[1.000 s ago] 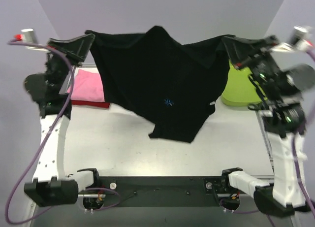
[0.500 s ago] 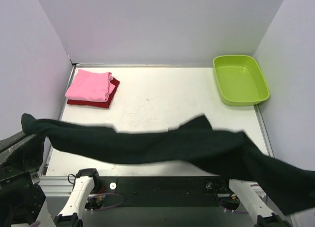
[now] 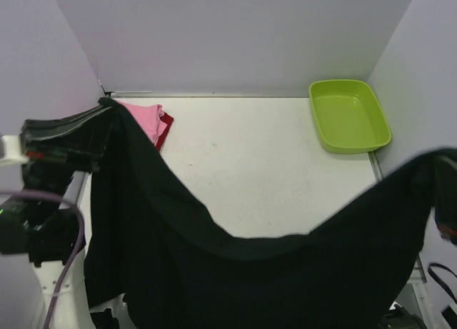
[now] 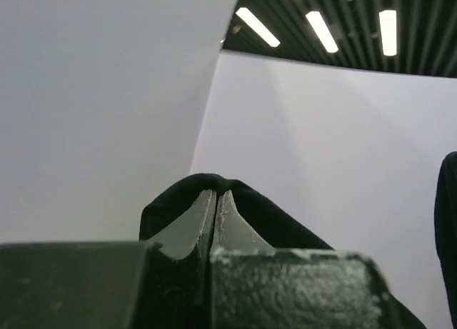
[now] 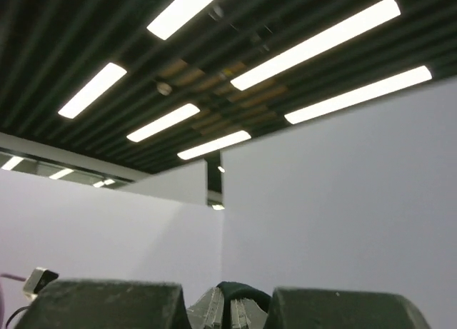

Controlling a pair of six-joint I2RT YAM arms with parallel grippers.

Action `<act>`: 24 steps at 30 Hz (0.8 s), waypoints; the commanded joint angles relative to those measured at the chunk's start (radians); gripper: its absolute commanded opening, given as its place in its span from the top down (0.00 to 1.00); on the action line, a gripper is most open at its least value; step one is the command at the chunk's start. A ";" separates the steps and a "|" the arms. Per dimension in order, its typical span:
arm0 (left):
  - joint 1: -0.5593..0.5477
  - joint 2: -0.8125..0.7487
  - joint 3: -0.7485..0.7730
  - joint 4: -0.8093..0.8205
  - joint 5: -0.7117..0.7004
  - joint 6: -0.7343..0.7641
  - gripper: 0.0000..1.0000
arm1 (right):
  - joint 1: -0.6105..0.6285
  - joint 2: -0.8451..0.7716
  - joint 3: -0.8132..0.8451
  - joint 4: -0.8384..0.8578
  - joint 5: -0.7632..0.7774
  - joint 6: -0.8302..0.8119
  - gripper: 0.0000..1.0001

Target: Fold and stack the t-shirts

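The large black t-shirt (image 3: 271, 279) hangs in a deep sag between both arms and covers the near part of the top view. My left gripper (image 3: 102, 110) is raised at the left, shut on one end of the shirt. In the left wrist view that gripper (image 4: 216, 193) pinches a fold of black cloth (image 4: 257, 211). My right gripper (image 5: 230, 304) is shut on a small loop of black cloth (image 5: 246, 289); in the top view it is hidden at the right edge behind the shirt. The pink t-shirt (image 3: 146, 117) lies folded on the dark red t-shirt (image 3: 165, 125) at the back left.
A lime-green tub (image 3: 349, 115) sits at the back right corner of the white table (image 3: 257, 165). Grey walls close in the back and both sides. The left arm's body and cable (image 3: 43, 222) stand at the left edge.
The black shirt was held high at the back, swept low across the front, and now hangs raised nearer the camera. Its left end has come up beside the pink stack. Both grips stayed shut.
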 commanded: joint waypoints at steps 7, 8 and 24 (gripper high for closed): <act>0.000 0.123 -0.752 0.297 -0.133 -0.043 1.00 | -0.003 0.433 -0.445 -0.001 0.304 -0.162 1.00; 0.001 0.179 -0.831 0.369 -0.165 -0.055 1.00 | -0.007 0.479 -0.441 -0.001 0.312 -0.176 1.00; 0.060 0.995 -0.766 0.844 -0.147 -0.259 1.00 | -0.058 1.233 -0.044 -0.076 0.329 -0.158 1.00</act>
